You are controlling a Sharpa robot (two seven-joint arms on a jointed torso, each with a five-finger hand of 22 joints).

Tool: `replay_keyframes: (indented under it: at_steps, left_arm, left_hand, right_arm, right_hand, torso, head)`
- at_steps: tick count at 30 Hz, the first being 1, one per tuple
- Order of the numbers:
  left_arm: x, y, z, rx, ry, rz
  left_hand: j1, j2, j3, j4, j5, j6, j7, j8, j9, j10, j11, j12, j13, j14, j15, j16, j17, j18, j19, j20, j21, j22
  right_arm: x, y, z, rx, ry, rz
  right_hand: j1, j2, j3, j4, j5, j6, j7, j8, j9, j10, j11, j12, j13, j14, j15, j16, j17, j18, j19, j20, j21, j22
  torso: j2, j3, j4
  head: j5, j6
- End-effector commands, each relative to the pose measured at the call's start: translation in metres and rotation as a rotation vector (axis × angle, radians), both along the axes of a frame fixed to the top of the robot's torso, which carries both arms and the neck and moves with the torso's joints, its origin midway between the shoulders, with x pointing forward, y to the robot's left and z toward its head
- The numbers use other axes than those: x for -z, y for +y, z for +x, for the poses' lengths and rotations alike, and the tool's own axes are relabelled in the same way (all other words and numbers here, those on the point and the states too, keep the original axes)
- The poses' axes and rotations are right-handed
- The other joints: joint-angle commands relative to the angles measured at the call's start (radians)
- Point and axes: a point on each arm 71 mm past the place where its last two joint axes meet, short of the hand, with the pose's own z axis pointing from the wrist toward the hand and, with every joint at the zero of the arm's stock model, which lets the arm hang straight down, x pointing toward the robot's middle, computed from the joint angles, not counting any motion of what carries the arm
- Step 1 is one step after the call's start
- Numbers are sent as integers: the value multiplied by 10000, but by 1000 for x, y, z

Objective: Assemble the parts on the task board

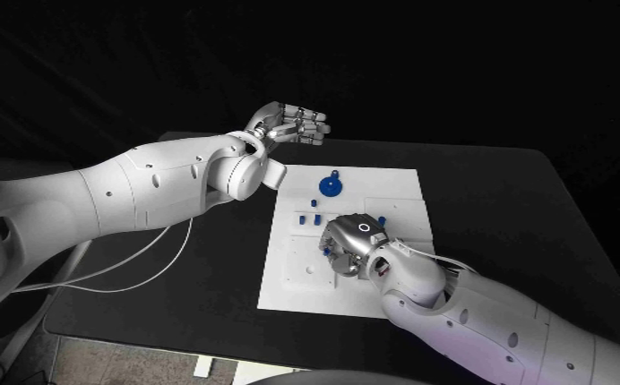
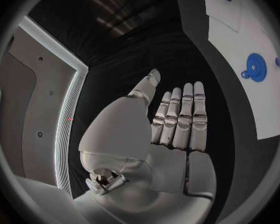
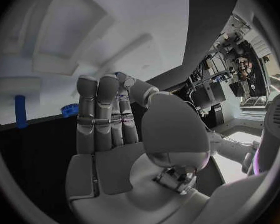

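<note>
Task board (image 1: 388, 190): one blue disc (image 1: 331, 187), several small pegs (image 1: 309, 218) | left hand (image 1: 292, 124) empty, fingers extended | right hand (image 1: 348, 240) grasp unclear

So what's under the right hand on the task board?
The right hand hovers palm-down over the lower middle of the white task board. Bare board shows around it, and small blue parts lie just beyond. Whatever sits directly beneath the palm and fingers is covered.
</note>
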Motion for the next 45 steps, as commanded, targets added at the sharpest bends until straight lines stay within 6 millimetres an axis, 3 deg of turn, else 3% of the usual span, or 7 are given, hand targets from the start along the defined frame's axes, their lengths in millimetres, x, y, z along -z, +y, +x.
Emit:
replay_keyframes:
  at_steps: [1,9,15,19,26,39,45]
  left_arm:
    - [-2,-3,0,156,-47,-123]
    - [-2,-3,0,152,-47,-121]
    - [-1,-3,0,146,-45,-119]
    - [-1,-3,0,146,-41,-118]
    - [-1,-2,0,162,-22,-119]
    - [-1,-1,0,161,2,-113]
    - [-1,1,-1,159,7,-115]
  left_hand:
    - [-57,54,-15,-19,-52,-61,-12,9,-6,-75,-24,50,4,-103,0,-39,-6,69,57,35,48,-10]
    - [-57,54,-15,-19,-52,-61,-12,9,-6,-75,-24,50,4,-103,0,-39,-6,69,57,35,48,-10]
    - [-56,67,-47,-8,-54,-70,-9,9,-7,-85,-21,49,4,-112,4,-39,-6,77,61,40,67,-49]
    - [-56,67,-47,-8,-54,-70,-9,9,-7,-85,-21,49,4,-112,4,-39,-6,77,61,40,67,-49]
    - [-56,67,-47,-8,-54,-70,-9,9,-7,-85,-21,49,4,-112,4,-39,-6,77,61,40,67,-49]
    - [-56,71,-59,5,-62,-70,-12,10,-6,-84,-20,49,4,-108,3,-38,-5,80,67,41,82,-77]
    - [-56,71,-59,5,-62,-70,-12,10,-6,-84,-20,49,4,-108,3,-38,-5,80,67,41,82,-77]
  right_arm:
    - [4,2,-2,-85,93,-301]
    - [9,4,-4,-161,252,-379]
    - [10,3,-3,-129,391,-54]
    - [8,1,-3,-50,314,273]
    - [1,-2,-7,-12,208,701]
    - [-33,-26,1,697,-362,1547]
    - [-61,-50,17,1271,-765,1937]
  right_hand:
    - [-34,88,36,-10,75,53,4,54,14,59,19,27,-12,-11,-49,56,-12,93,60,17,-49,14]
    - [-42,78,50,-20,83,-97,53,46,-3,-119,75,22,-20,-15,1,42,-85,94,48,55,-230,51]
    - [-325,-217,-435,189,210,-1148,316,30,-58,-1221,384,17,-50,-35,200,35,-153,155,27,223,-672,-82]
    - [-318,-604,-1094,269,242,-1779,270,39,-50,-2276,623,34,-48,-56,338,-86,-291,346,18,373,-1505,-500]
    - [404,-538,-2602,578,352,-1959,230,29,-57,-3066,810,19,-63,-30,477,-45,-484,566,293,566,-2057,-953]
    - [422,-682,-2257,711,246,-1892,229,36,-54,-2813,747,12,-61,-41,432,17,-544,559,369,530,-2085,-907]
    - [234,-838,-1370,632,284,-1712,345,30,-54,-2407,664,14,-58,-58,370,49,-530,479,314,451,-2033,-731]
  torso:
    - [0,-4,-6]
    - [0,-5,-2]
    - [-3,-4,-8]
    - [-3,-4,-8]
    - [-3,11,-7]
    - [-5,9,-17]
    - [-10,5,-39]
  head:
    - [3,-7]
    - [-2,-14]
    - [-3,-19]
    - [-3,-19]
    - [-4,-3]
    - [-81,98]
    - [-145,151]
